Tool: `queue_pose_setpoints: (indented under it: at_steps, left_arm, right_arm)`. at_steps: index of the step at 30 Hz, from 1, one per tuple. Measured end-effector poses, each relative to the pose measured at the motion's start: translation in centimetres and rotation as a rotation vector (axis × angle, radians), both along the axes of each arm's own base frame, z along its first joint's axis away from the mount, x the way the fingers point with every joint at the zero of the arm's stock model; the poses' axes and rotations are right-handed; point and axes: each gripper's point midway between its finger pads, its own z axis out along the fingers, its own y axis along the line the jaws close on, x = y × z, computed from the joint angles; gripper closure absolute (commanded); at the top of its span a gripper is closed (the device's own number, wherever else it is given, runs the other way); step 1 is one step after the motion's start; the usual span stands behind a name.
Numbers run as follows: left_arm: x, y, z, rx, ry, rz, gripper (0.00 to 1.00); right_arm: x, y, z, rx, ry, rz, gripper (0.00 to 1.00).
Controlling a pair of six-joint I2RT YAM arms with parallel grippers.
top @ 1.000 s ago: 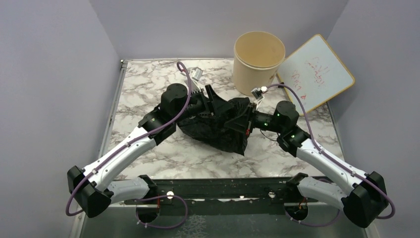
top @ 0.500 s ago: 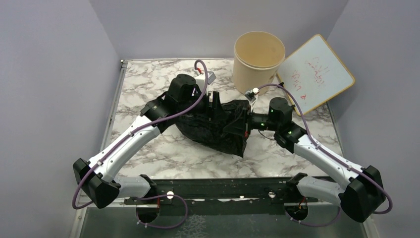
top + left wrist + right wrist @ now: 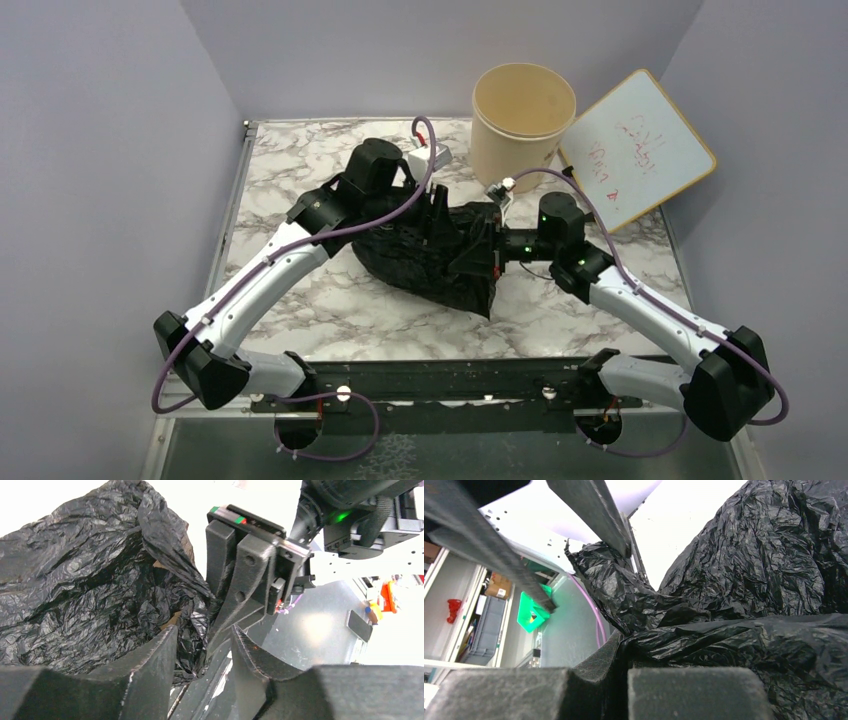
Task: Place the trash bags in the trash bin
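On the marble table [image 3: 330, 318] we see the trash bag [image 3: 425, 272] crumpled at centre, its long axis running roughly 10 to 4 o'clock and a tail pointing to 5. Our right gripper [image 3: 468, 252] is clenched on a fold at the bag's 2 o'clock side, and the left gripper [image 3: 434, 212] stands parted around that fold. Farther off, at 1 o'clock, the trash bin [image 3: 500, 160] stands upright.

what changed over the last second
The left gripper kept to the top of the trash bag while its arm swung back and right, toward the trash bin. The right gripper edged down, still pinching a fold of the bag. The bag, the bin and the whiteboard stayed where they were.
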Motion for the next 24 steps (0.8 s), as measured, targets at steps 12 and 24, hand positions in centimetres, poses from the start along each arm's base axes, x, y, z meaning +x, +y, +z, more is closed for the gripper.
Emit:
queue_pose_setpoints:
  at_steps: [12, 24]
  left_arm:
    - [-0.1, 0.1, -2.0, 0.051, 0.044, -0.010, 0.94]
    - [0.3, -0.5, -4.9, 0.016, 0.127, 0.055, 1.00]
  right_arm:
    - [-0.2, -0.1, 0.2, -0.001, 0.000, 0.006, 0.94]
    - [0.0, -0.1, -0.4, -0.020, 0.025, -0.006, 0.57]
